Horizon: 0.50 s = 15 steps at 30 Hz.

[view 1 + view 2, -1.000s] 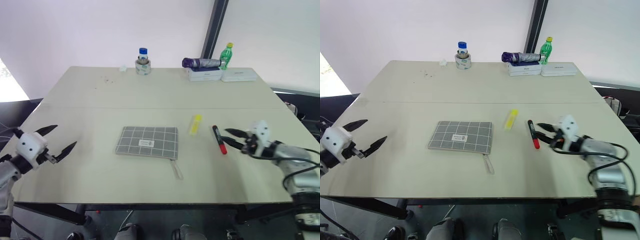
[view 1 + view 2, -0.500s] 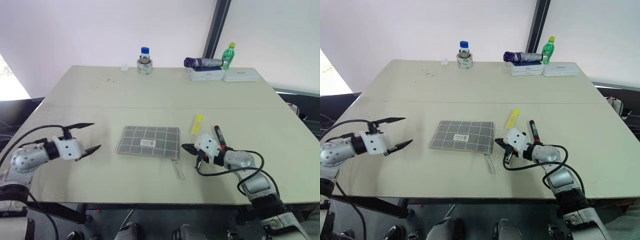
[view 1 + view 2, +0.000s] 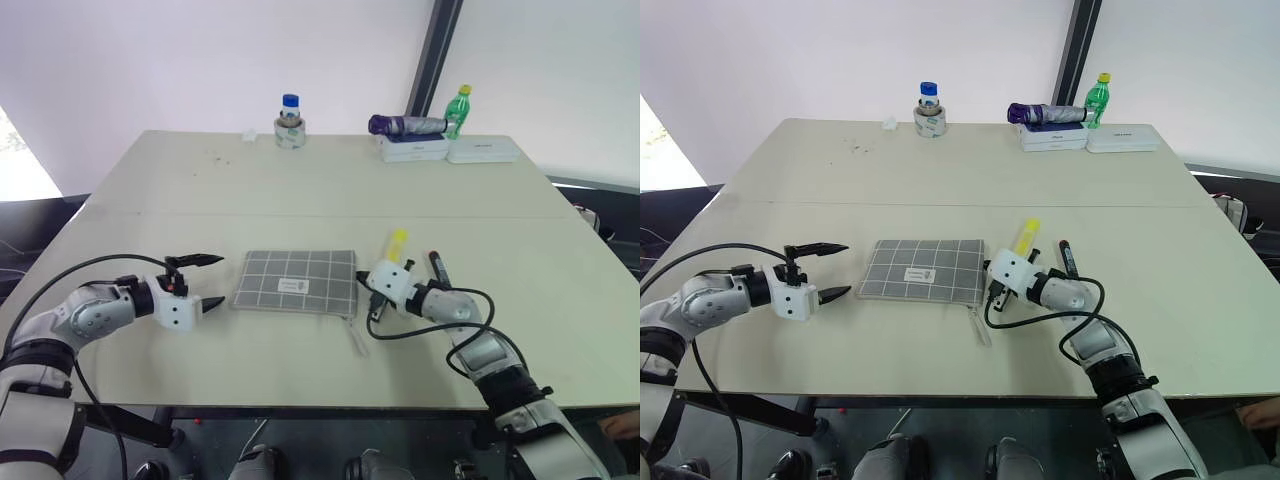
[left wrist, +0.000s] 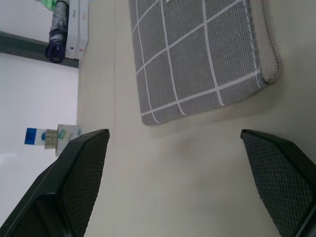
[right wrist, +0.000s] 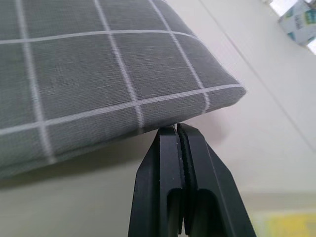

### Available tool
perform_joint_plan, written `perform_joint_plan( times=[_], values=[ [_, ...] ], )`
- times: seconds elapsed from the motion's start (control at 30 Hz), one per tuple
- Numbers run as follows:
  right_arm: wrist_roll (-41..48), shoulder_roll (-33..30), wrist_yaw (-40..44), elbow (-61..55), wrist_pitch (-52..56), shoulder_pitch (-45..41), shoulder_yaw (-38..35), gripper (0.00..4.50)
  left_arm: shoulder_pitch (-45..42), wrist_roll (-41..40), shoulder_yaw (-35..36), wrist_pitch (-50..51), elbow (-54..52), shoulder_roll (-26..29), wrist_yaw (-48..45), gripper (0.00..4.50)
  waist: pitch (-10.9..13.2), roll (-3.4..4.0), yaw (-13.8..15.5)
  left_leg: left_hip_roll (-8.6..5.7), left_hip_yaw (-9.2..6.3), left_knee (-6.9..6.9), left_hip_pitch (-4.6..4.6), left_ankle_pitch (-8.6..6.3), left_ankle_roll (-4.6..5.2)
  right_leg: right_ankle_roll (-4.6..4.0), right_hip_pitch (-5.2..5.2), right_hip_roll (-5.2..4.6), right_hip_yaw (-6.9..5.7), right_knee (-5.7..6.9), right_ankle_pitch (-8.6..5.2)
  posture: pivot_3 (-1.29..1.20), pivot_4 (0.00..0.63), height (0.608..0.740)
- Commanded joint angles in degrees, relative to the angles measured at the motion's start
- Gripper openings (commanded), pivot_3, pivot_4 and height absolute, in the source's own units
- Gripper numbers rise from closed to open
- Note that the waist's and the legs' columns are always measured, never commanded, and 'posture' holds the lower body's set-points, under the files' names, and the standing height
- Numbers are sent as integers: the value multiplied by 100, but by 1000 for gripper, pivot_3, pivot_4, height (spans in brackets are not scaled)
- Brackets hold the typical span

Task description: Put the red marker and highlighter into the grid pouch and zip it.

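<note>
Mid-frame, the right tool (image 5: 177, 129) sits clenched against the grid pouch (image 3: 295, 282) edge; the left tool (image 3: 208, 280) spread wide beside it.

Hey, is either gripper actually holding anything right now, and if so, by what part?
Nothing is visibly held. The right gripper is shut, its tips at the edge of the grid pouch with nothing seen between them. The left gripper is open beside the pouch.

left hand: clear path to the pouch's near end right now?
Probably yes. The left hand is open and points at the grid pouch's left end, with bare table between them. The right hand is shut at the pouch's opposite edge, out of that path.
</note>
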Motion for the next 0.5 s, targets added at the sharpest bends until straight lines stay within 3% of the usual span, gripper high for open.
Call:
perform_joint_plan(
  times=[0.03, 0.5],
  values=[
    [-197, 115, -198, 156, -250, -252, 119, 55, -106, 596, -438, 35, 127, 28, 601, 4500, -1, 3, -3, 0, 2, 0, 0, 0, 0, 0, 0, 0, 0, 1, 0, 0, 150, 738],
    [-388, 314, -390, 784, -692, -603, 239, 55, -233, 1185, -1258, -55, 408, 179, 1854, 4500, -19, 31, -17, 0, 16, 2, 4, 2, -2, 0, 0, -1, 3, 8, 0, 0, 150, 738]
  ],
)
